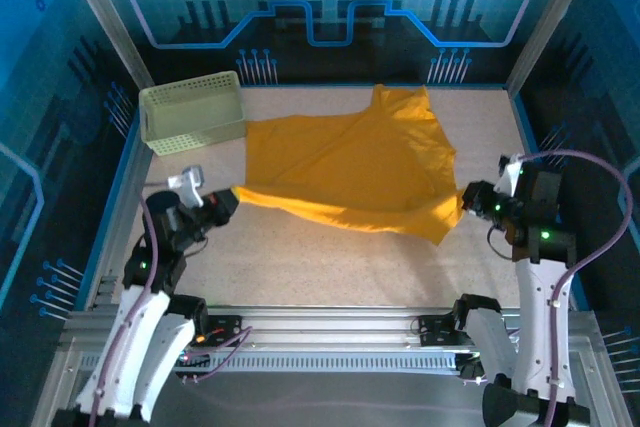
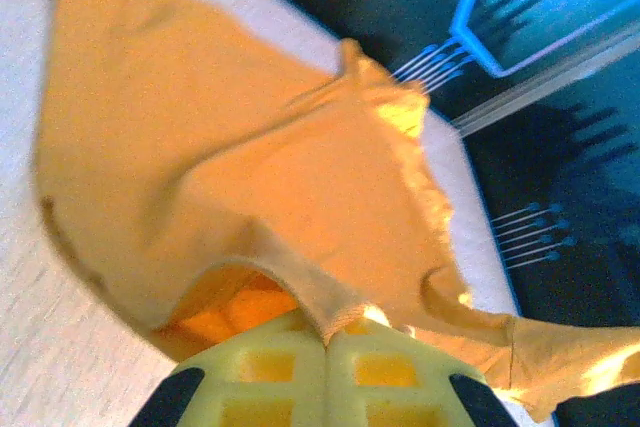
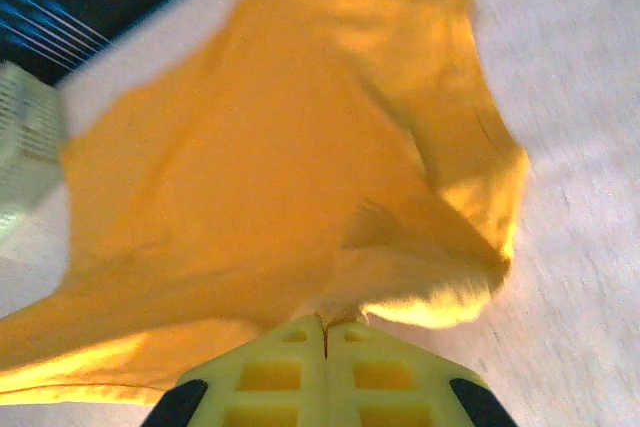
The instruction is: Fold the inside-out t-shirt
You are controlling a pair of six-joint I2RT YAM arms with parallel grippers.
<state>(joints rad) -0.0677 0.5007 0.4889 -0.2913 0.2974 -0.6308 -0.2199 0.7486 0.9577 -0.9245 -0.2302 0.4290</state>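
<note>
The inside-out t-shirt is a plain mustard-yellow cloth stretched across the middle of the table between both arms. My left gripper is shut on the shirt's left edge; in the left wrist view its jaws pinch a hemmed band of the t-shirt. My right gripper is shut on the shirt's right corner, where the cloth bunches and hangs; the right wrist view shows its jaws closed on the t-shirt. The far part of the shirt lies on the table.
A pale green lattice basket stands at the back left, touching the shirt's left edge, and appears as basket in the right wrist view. The blue enclosure walls and the aluminium frame bound the speckled table.
</note>
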